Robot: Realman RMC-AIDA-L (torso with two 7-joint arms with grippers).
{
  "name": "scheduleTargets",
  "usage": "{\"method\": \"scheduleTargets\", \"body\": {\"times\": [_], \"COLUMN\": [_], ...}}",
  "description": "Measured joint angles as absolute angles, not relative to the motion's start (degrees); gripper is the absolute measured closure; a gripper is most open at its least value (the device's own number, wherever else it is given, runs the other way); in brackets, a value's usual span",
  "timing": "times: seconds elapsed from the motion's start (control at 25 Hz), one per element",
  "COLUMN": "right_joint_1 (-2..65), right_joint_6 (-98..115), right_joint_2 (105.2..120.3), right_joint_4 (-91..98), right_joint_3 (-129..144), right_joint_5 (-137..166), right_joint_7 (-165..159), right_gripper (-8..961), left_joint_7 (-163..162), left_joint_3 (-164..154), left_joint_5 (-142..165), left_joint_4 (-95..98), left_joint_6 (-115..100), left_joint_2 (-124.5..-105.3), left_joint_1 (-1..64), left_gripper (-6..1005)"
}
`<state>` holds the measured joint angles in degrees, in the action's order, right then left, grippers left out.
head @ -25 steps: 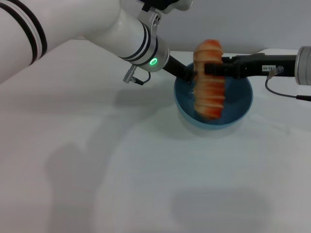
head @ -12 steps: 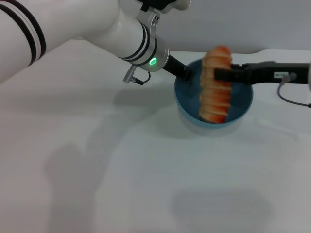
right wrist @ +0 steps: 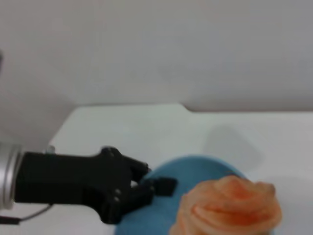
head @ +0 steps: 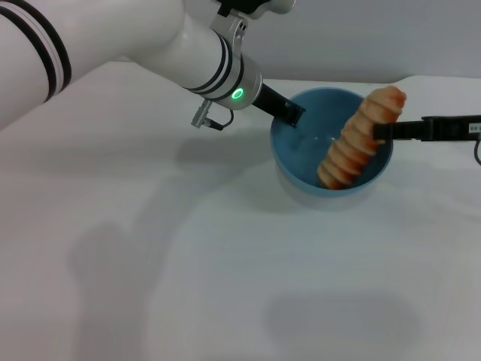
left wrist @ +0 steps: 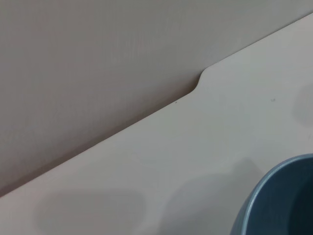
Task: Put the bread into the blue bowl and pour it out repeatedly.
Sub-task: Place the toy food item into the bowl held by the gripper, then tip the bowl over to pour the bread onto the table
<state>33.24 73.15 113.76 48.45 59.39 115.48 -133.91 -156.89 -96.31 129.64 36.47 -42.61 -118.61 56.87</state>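
The step in hand looks like the loading: the glossy orange ridged toy bread [head: 359,139] leans tilted inside the round, smooth light-blue bowl [head: 301,147], low end in the basin, high end propped over the rim on the robot's right. The right gripper [head: 382,131] touches the loaf's upper part; whether it grips cannot be told. The left gripper [head: 289,113] is clamped on the bowl's opposite rim. Next, probably, the right arm must clear before tipping. Only the white table [head: 225,286] lies around; nothing obstructs.
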Motion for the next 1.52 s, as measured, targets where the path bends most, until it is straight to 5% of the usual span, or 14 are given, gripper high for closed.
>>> {"method": "scheduleTargets", "body": {"times": [0.68, 0.8, 1.0, 1.52], "right_joint_1": [32.06, 30.85, 26.05, 17.43], "right_joint_6": [82.91, 83.08, 77.61, 67.80], "right_joint_2": [113.74, 114.57, 118.63, 118.59], "right_joint_4": [51.20, 53.58, 56.35, 38.42], "right_joint_3": [47.06, 44.03, 36.58, 34.49], "right_joint_5": [115.54, 115.22, 109.53, 88.49], "right_joint_7": [-133.87, -129.13, -109.82, -71.90], "right_gripper": [358, 359, 359, 359], "left_joint_7": [-156.89, -156.57, -156.22, -156.17], "left_joint_3": [-96.34, -96.53, -97.81, -101.70], "left_joint_5": [129.46, 129.46, 130.10, 133.26], "left_joint_4": [36.46, 36.50, 36.50, 36.53], "left_joint_6": [-42.18, -41.34, -37.88, -32.96], "left_joint_2": [-118.61, -118.55, -118.47, -118.56], "left_joint_1": [56.49, 56.41, 56.36, 59.56], "left_gripper": [1001, 1001, 1000, 1001]}}
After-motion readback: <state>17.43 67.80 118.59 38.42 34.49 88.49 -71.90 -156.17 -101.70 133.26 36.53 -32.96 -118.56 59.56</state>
